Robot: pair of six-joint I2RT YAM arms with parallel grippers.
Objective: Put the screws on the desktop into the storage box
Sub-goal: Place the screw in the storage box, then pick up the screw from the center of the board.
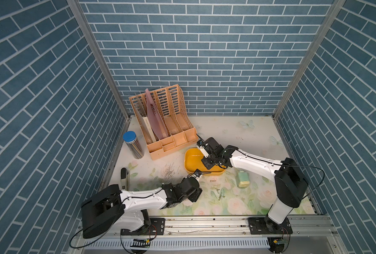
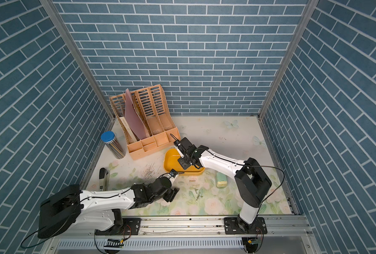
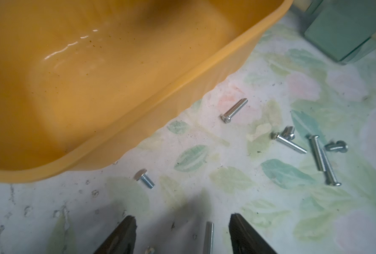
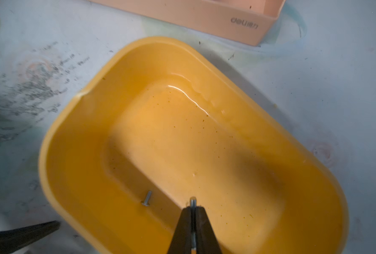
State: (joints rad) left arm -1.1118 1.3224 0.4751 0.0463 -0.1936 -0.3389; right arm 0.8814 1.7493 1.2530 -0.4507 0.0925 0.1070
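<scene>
Over the storage box, a top view shows the right claw poised to release. Left wrist: left claw apart, straddling one of the screws lying beside the box. Right wrist: jaws clamped on a screw; another lies inside.

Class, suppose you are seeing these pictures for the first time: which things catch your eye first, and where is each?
The yellow-orange storage box stands out mid-desktop, in front of the peach file organizer. Above it the right gripper is shut on a silvery screw, with a second screw lying inside. Near the box, loose screws lie scattered on the floral desktop, and the open left gripper straddles a long screw.
</scene>
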